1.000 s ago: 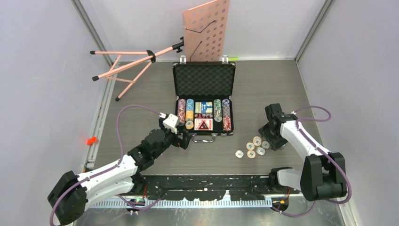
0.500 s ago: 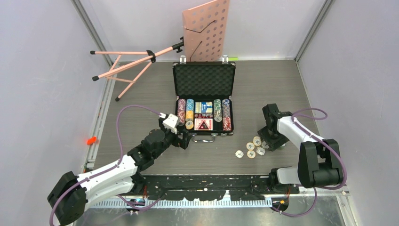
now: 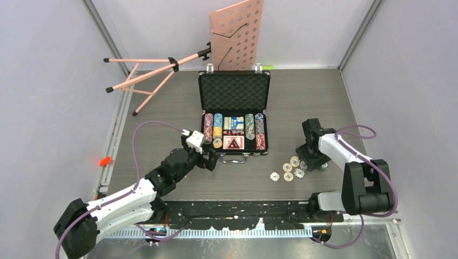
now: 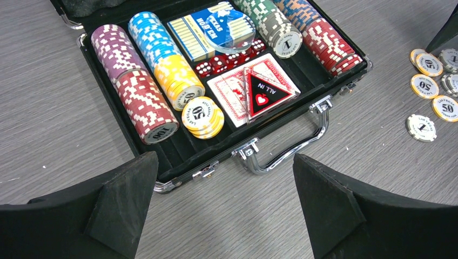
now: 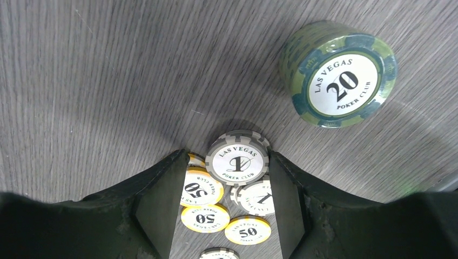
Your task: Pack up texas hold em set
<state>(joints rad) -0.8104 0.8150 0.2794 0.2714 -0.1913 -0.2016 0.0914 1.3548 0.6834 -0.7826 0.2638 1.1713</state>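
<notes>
The black briefcase (image 3: 233,93) lies open mid-table, lid back. Its tray (image 4: 175,154) holds rows of chips (image 4: 146,86), card decks (image 4: 237,91) and red dice (image 4: 227,60). My left gripper (image 3: 211,159) is open and empty, just in front of the case's silver handle (image 4: 286,154). Several loose chips (image 3: 289,170) lie right of the case. My right gripper (image 3: 310,162) is down over them. Its jaws straddle a grey "1" chip (image 5: 237,159), which touches the right finger; a small gap shows on the left. A green "20" stack (image 5: 337,75) lies beyond.
A pink music stand (image 3: 237,32) leans at the back wall, its tripod legs (image 3: 143,75) lying across the back left of the table. More yellow "50" chips (image 5: 205,218) lie under my right gripper. An orange object (image 3: 105,160) sits at the left edge.
My right gripper has shifted slightly left and down onto the loose chips. The left arm has barely moved.
</notes>
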